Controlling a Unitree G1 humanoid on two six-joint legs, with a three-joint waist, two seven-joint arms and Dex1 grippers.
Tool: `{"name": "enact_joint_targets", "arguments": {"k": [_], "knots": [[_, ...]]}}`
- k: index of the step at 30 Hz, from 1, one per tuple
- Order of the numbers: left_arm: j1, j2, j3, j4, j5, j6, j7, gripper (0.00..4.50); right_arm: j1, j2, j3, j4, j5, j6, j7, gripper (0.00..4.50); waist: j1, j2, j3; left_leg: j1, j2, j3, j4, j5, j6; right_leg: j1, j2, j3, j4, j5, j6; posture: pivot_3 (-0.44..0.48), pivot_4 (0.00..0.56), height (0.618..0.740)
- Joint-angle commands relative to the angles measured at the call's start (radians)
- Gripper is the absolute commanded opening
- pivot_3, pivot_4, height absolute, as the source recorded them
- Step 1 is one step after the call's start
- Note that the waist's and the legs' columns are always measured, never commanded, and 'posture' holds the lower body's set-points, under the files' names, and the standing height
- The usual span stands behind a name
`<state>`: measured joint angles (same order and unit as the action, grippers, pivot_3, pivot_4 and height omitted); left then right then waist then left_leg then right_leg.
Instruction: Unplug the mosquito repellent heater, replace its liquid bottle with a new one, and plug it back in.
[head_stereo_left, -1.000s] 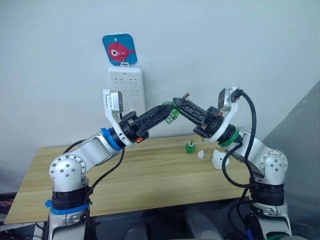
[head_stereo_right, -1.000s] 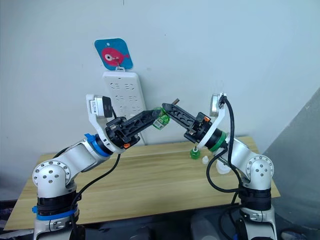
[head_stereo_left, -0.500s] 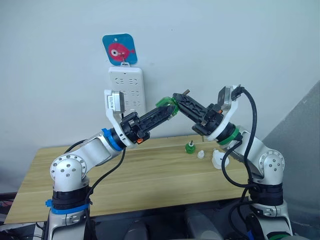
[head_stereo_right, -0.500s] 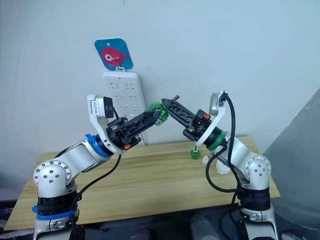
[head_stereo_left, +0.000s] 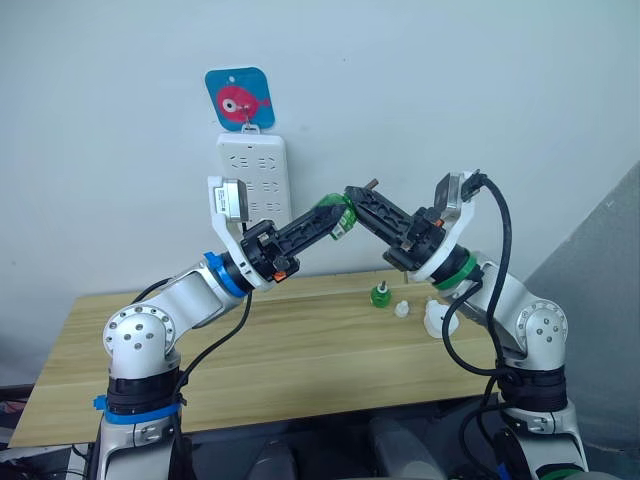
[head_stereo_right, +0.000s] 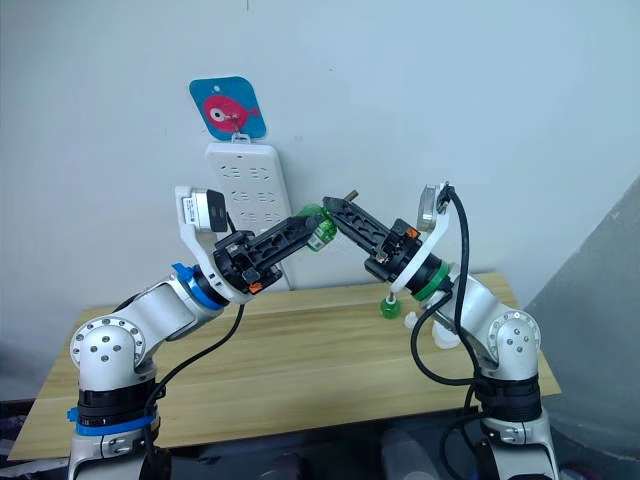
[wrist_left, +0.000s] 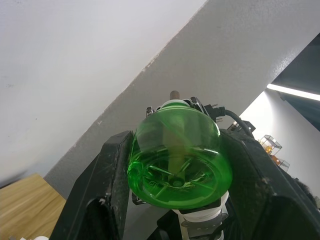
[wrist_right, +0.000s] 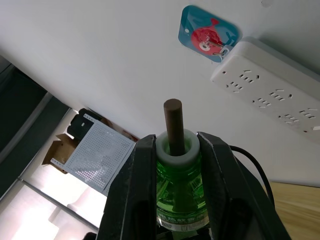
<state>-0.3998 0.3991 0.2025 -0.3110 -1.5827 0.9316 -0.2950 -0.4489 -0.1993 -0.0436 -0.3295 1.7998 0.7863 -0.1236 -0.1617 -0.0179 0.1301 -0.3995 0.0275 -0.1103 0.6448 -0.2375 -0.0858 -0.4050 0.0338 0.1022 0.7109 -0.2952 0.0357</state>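
A translucent green bottle (wrist_left: 175, 155) with a white neck and a bare brown wick (wrist_right: 173, 120) hangs in mid-air in front of the wall. My left gripper (head_stereo_left: 333, 216) is shut on its body. My right gripper (head_stereo_left: 354, 203) is shut on its neck, fingers (wrist_right: 139, 170) on both sides of the white collar. The white mosquito repellent heater (head_stereo_left: 437, 318) lies on the table at the right, partly behind my right arm. A second small green bottle (head_stereo_left: 379, 295) stands beside it with a small white cap (head_stereo_left: 401, 308).
A long white power strip (head_stereo_left: 254, 180) hangs on the wall under a blue fish hook plate (head_stereo_left: 239, 98), just behind and left of the grippers. The wooden table (head_stereo_left: 250, 350) lies below them.
My left gripper has closed further, onto the bottle. The right arm has barely moved. The things on the table are where they were.
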Motion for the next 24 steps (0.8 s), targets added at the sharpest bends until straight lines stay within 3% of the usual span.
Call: {"name": "enact_joint_targets", "arguments": {"k": [1,6,11,12,16,20,24], "knots": [[-0.018,0.016,0.016,-0.009,-0.019,-0.018,0.005,2.3,-0.011,-0.01,0.008,-0.061,0.026,-0.006,0.013,0.82,0.0,0.0,0.0,0.0,0.0,0.0,0.0,0.0,0.0,0.0,0.0,0.0,0.0,0.0,0.0,-0.119,0.052,0.74],[-0.018,0.039,0.02,-0.001,-0.02,-0.014,-0.003,2.3,-0.014,-0.001,0.007,-0.067,0.046,-0.037,-0.015,2.55,0.001,0.0,0.0,0.0,0.0,0.0,0.0,0.0,0.0,0.0,0.0,0.0,0.0,0.0,0.0,-0.121,0.05,0.74],[-0.021,0.12,0.033,0.015,-0.026,0.015,-0.04,2.3,-0.008,-0.013,-0.008,-0.089,0.029,-0.069,-0.047,4.33,-0.001,0.0,0.0,0.0,0.0,0.0,0.0,0.0,0.0,0.0,0.0,0.0,0.0,0.0,0.0,-0.136,0.055,0.74],[-0.022,0.142,0.04,0.02,-0.03,0.021,-0.048,2.3,0.001,-0.025,-0.014,-0.095,0.019,-0.073,-0.052,4.5,-0.002,0.0,0.0,0.0,0.0,0.0,0.0,0.0,0.0,0.0,0.0,0.0,0.0,0.0,0.0,-0.138,0.059,0.74],[-0.016,0.234,0.069,0.048,-0.031,0.054,-0.088,2.3,0.045,-0.129,-0.036,-0.126,-0.079,-0.057,-0.069,4.5,0.002,0.001,0.001,0.0,0.0,0.0,-0.001,0.0,0.0,0.0,0.0,0.0,-0.001,0.0,0.0,-0.13,0.114,0.74],[0.01,0.274,0.048,0.028,0.034,0.065,-0.133,2.3,0.075,-0.361,-0.035,-0.189,-0.254,0.034,-0.034,4.5,0.016,0.01,0.017,-0.001,0.0,0.003,-0.001,0.0,0.0,0.0,0.0,0.002,-0.007,-0.001,0.0,-0.145,0.15,0.74],[0.053,0.32,-0.039,-0.016,0.236,0.03,-0.294,2.3,0.114,-0.623,0.025,-0.164,-0.563,0.133,-0.005,4.5,0.02,0.011,0.032,0.0,0.001,0.004,-0.003,0.0,0.0,0.0,0.001,0.003,-0.01,-0.001,0.0,-0.21,0.186,0.74]]}}
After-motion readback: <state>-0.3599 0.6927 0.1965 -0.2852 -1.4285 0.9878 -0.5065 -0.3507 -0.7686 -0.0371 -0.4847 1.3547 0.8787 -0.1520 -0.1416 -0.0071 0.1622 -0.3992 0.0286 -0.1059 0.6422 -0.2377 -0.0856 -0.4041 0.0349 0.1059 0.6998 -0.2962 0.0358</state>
